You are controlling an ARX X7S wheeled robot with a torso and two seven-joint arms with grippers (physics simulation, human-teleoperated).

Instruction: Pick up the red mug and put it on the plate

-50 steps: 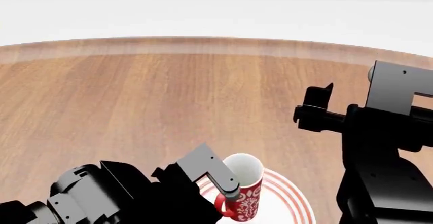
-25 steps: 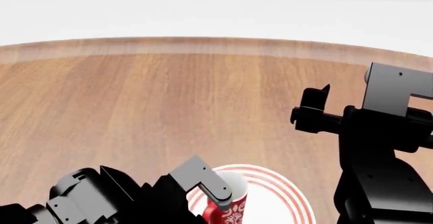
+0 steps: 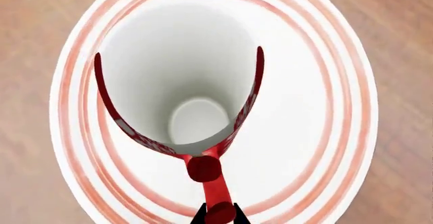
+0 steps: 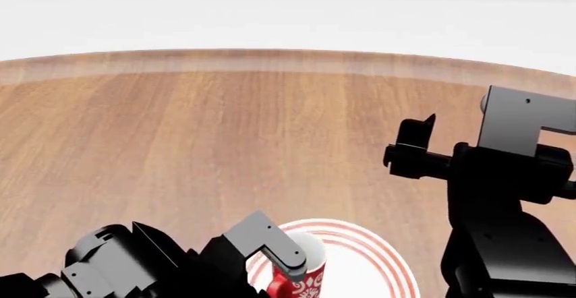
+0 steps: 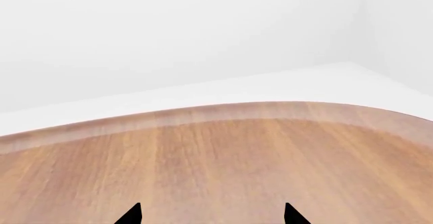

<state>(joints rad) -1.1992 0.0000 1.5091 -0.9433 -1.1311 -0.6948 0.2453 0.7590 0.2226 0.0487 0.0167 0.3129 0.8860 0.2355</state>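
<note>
Lowered since a second ago, the mug (image 4: 306, 278) now sits deeper toward the head view's bottom edge, over the plate (image 4: 378, 257); whether it touches cannot be told. Table (image 4: 225, 143): wide bare wood ahead, far edge curved. Plate: partly hidden by the left arm, cut off below. Left gripper (image 3: 219, 215): clenched on the mug's handle. Right gripper (image 5: 211, 215): tips spread apart, holding nothing, raised at right.
</note>
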